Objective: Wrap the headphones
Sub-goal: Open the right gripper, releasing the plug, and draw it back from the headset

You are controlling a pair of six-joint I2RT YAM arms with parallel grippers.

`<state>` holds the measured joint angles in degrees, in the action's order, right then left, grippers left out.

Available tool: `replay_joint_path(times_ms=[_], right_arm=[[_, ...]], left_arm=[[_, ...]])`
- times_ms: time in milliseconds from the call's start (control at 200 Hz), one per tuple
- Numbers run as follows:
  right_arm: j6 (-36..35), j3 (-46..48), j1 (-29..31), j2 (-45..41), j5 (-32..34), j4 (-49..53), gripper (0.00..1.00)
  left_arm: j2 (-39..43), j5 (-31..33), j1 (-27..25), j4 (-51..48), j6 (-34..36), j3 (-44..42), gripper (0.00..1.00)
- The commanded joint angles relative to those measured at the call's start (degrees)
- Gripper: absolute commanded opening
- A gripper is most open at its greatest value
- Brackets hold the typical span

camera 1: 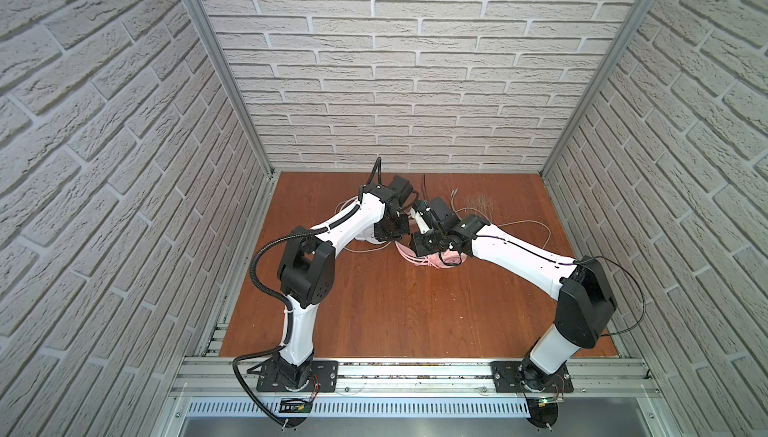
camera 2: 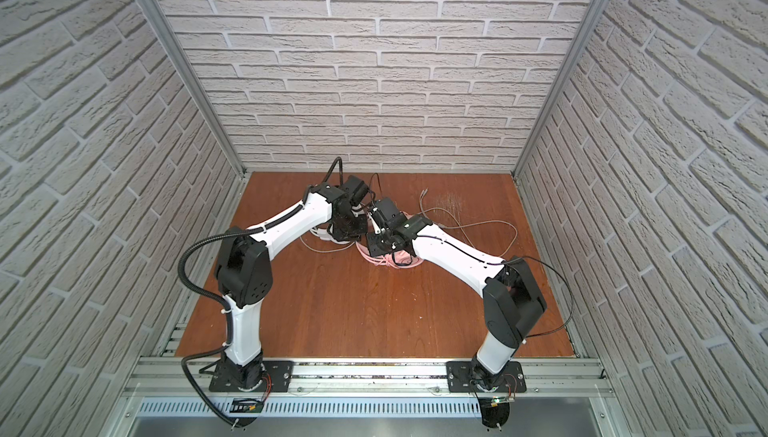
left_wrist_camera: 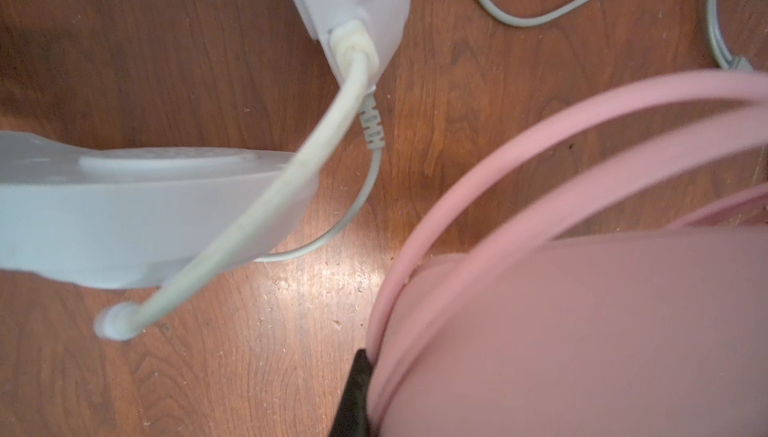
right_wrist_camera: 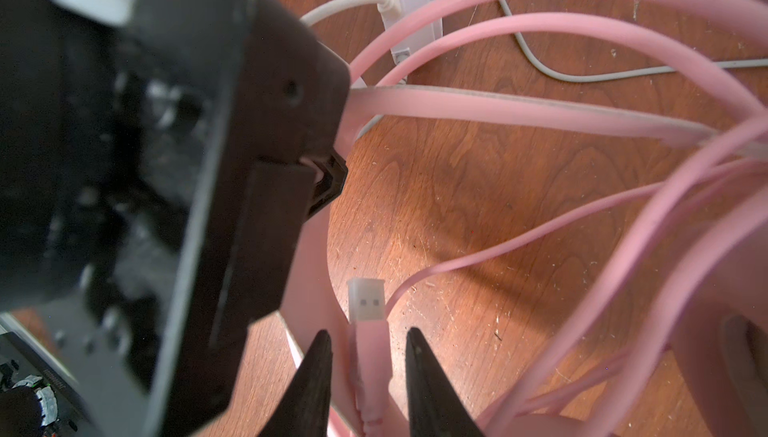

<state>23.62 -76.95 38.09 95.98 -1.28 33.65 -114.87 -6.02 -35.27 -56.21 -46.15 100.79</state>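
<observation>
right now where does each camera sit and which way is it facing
Top views: high at the front, looking down at the brown wooden table; both arms whole.
Left wrist: over white wired headset and pink wired headset; one fingertip shows.
Right wrist: over pink USB plug inside open right pincer; left pincer grips the pink band.
Both wrist views share both headsets.

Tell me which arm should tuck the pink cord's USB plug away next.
Right, probably. In the right wrist view the USB plug on the pink cord lies between the right gripper jaws, slightly apart. The left gripper is clamped on the pink headphones.
</observation>
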Motion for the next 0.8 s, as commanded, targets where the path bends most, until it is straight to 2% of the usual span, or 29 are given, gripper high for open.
replay_joint_path(times_ms=[0, 370, 565, 780, 795], right_arm=[[0.2, -1.19, -0.2, -2.37, 0.47, 0.19, 0.35], [-1.58, 2.63, -0.2, -10.87, 1.67, -4.74, 0.49], [-4.73, 6.81, -0.38, -19.15, 6.78, -6.19, 0.56], [-10.06, 11.33, -3.52, -27.93, 10.16, -3.82, 0.69], [-10.2, 11.66, -3.93, -28.53, 10.18, -3.61, 0.72]], left_arm=[[1.2, -3.31, 0.96, 1.71, -0.43, 0.24, 0.0], [1.42, -3.33, 1.12, 1.63, -0.26, 0.6, 0.0], [1.81, -2.69, 1.21, 1.11, 0.16, 1.16, 0.0], [3.7, -2.06, 1.76, 1.81, 1.7, 0.74, 0.0], [3.92, -2.06, 1.76, 1.94, 1.83, 0.57, 0.0]])
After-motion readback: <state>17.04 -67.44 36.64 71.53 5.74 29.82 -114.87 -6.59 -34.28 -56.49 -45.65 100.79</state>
